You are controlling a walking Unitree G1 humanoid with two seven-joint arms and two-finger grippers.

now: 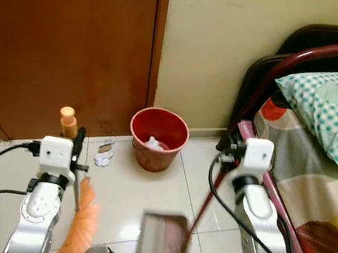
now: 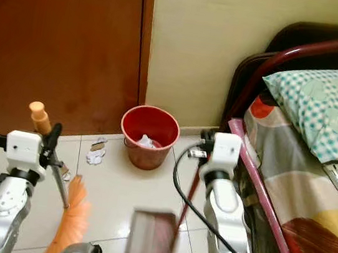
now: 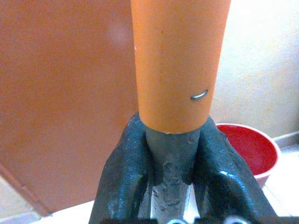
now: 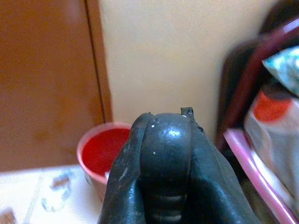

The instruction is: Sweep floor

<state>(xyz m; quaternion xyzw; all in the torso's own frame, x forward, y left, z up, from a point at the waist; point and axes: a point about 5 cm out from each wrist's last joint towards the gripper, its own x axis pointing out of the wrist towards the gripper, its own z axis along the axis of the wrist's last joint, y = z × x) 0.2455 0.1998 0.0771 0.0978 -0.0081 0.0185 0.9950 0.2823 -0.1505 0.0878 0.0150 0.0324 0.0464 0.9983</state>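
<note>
Left hand clamps broom; right hand clamps dustpan handle. Paper scraps lie beside bin; a careless stroke risks knocking it.

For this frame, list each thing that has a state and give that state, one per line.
Left end effector: shut on the broom handle.
Broom: held tilted, orange bristles down near the floor.
Right end effector: shut on the dustpan handle.
Dustpan: held low over the tiles.
Red bin: upright, open, white scrap inside.
Paper litter: on the floor beside the bin, unswept.
Door: closed.
</note>
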